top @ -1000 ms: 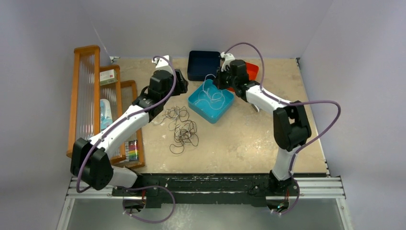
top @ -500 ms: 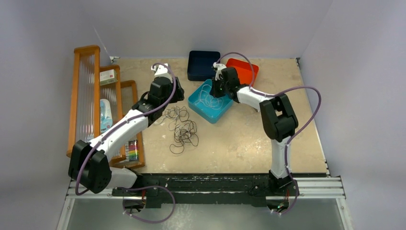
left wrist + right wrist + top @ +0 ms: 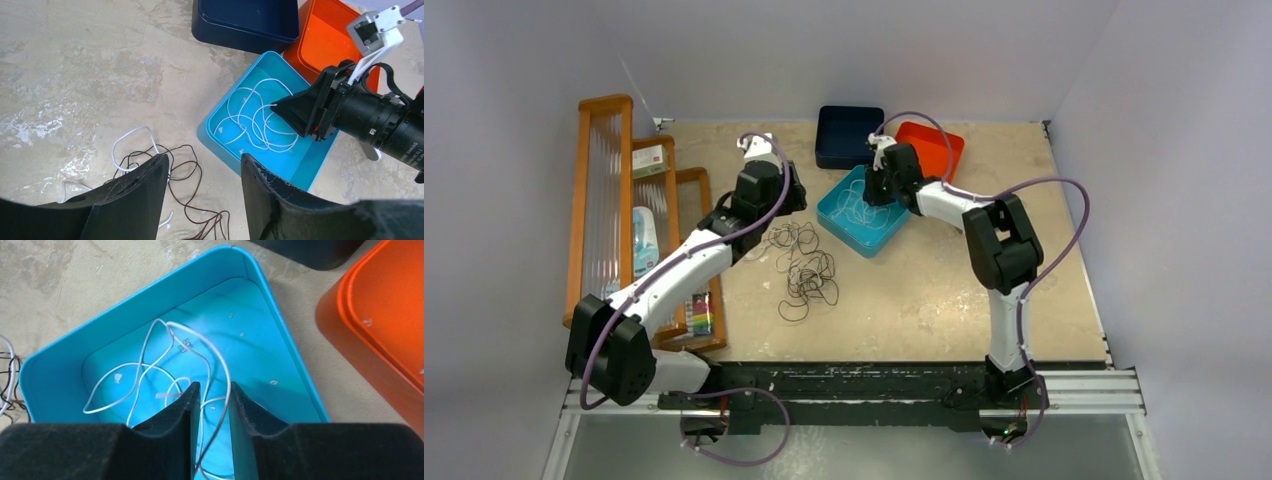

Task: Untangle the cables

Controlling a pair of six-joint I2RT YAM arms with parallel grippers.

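Right wrist view: white cables [image 3: 172, 324] lie as thin overlapping loops inside the teal tray [image 3: 150, 305], with no single long axis. One strand crosses the narrow gap between the right fingers [image 3: 170, 430], unpinched. Dark cables [image 3: 809, 270] tangle on the surface [image 3: 904, 290], stretched near-to-far. The left fingers [image 3: 135, 200] gape wide, empty.

A turquoise tray [image 3: 60, 360] sits directly under my right hand [image 3: 215, 390]. An orange tray [image 3: 380, 305] lies just to its right, and a navy tray [image 3: 245, 20] just ahead. A wooden rack [image 3: 606, 103] stands well left of my left hand [image 3: 202, 165], on the beige marbled table [image 3: 904, 290].
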